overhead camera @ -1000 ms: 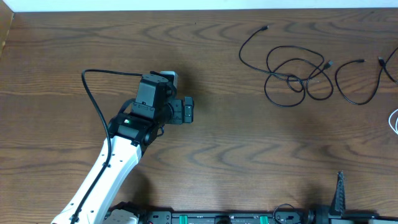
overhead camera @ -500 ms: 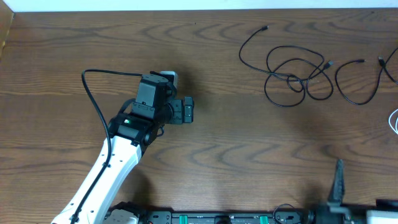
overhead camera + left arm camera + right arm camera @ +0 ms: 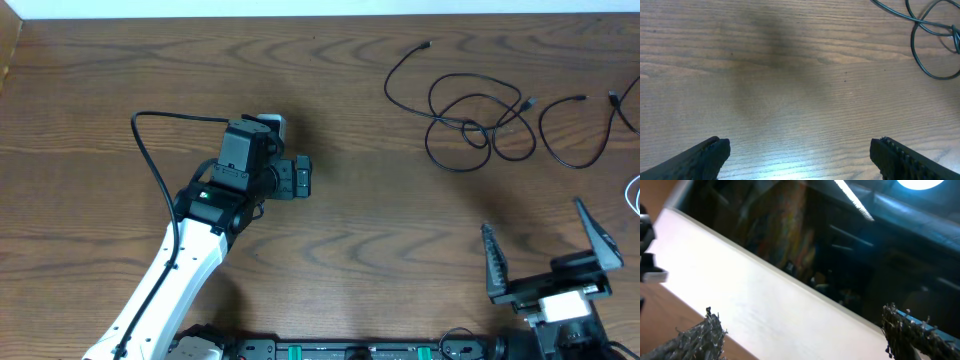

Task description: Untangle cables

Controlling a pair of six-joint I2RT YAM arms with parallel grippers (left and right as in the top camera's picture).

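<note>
Several thin black cables (image 3: 478,122) lie looped and crossing at the table's far right, with another black loop (image 3: 575,130) beside them and a white cable (image 3: 634,195) at the right edge. My left gripper (image 3: 302,178) is open and empty at centre-left, far from them; the left wrist view shows cable loops (image 3: 927,30) at its top right. My right gripper (image 3: 540,240) is open and empty at the front right, fingers pointing up; its wrist view shows a white wall, a dark window and part of the table and left arm, no cables.
The wooden table (image 3: 380,230) fills the overhead view. The left arm's thick black wire (image 3: 150,160) arcs beside the arm. A rail with mounts (image 3: 340,350) runs along the front edge.
The right arm has moved further into view at the front right, its open fingers now spread above the table. The left arm and cables have not moved.
</note>
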